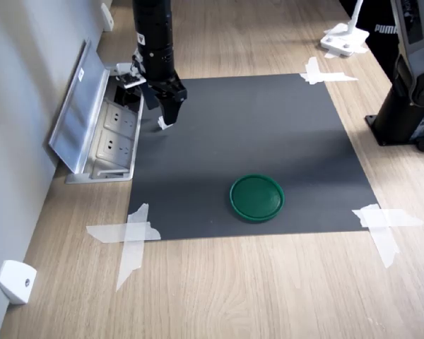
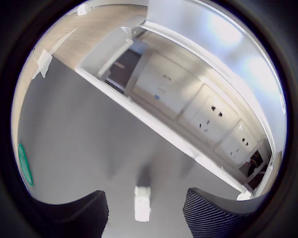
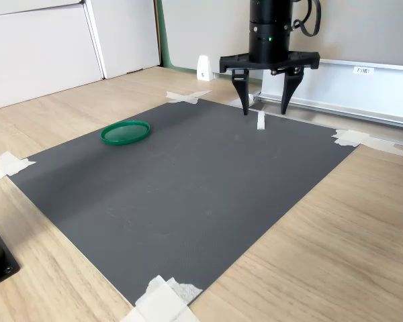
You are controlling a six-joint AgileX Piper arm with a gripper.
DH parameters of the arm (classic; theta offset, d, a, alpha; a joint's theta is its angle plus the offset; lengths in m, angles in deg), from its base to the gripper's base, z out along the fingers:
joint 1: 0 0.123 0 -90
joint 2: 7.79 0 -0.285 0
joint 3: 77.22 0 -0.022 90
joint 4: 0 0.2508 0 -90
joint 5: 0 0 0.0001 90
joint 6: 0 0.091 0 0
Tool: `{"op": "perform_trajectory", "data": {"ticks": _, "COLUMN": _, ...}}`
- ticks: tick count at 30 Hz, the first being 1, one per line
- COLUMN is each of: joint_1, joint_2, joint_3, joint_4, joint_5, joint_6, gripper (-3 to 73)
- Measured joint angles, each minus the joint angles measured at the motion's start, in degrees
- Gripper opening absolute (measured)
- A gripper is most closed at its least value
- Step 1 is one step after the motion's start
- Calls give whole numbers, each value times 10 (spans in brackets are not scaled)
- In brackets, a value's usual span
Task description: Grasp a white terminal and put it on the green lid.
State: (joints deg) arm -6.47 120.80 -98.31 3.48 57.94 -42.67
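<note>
The white terminal (image 1: 164,123) (image 3: 260,121) is a tiny block standing on the black mat (image 1: 268,141) near the mat's edge by the socket box. My gripper (image 1: 167,113) (image 3: 264,111) hangs straight over it, open, its two dark fingers (image 3: 244,94) spread to either side and not touching it. In the wrist view the white terminal (image 2: 142,203) sits midway between the fingers (image 2: 213,215) of my gripper (image 2: 145,194). The green lid (image 1: 256,197) (image 3: 125,132) lies flat on the mat well away from the gripper; only a sliver of the green lid (image 2: 25,166) shows in the wrist view.
An open silver socket box (image 1: 102,134) (image 2: 208,119) borders the mat just beside the gripper. White tape strips (image 1: 131,236) hold the mat's corners. A white wedge piece (image 1: 15,281) rests by the wall. A black machine base (image 1: 410,106) stands at the first exterior view's right.
</note>
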Motion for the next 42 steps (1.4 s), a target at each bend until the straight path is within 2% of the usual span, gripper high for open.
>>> {"op": "perform_trajectory", "data": {"ticks": 20, "joint_1": 2, "joint_2": 1, "joint_3": 31, "joint_4": -19, "joint_5": -31, "joint_6": 11, "gripper": 636}}
{"op": "perform_trajectory", "data": {"ticks": 26, "joint_1": 2, "joint_2": 11, "joint_3": 31, "joint_4": -22, "joint_5": -23, "joint_6": 11, "gripper": 602}}
{"op": "perform_trajectory", "data": {"ticks": 29, "joint_1": 2, "joint_2": 12, "joint_3": 31, "joint_4": -23, "joint_5": -20, "joint_6": 11, "gripper": 545}}
{"op": "perform_trajectory", "data": {"ticks": 33, "joint_1": 2, "joint_2": 12, "joint_3": 31, "joint_4": -23, "joint_5": -16, "joint_6": 11, "gripper": 406}}
{"op": "perform_trajectory", "data": {"ticks": 39, "joint_1": 2, "joint_2": 12, "joint_3": 31, "joint_4": -23, "joint_5": -14, "joint_6": 11, "gripper": 99}}
{"op": "perform_trajectory", "data": {"ticks": 42, "joint_1": 2, "joint_2": 11, "joint_3": 31, "joint_4": -23, "joint_5": -11, "joint_6": 11, "gripper": 89}}
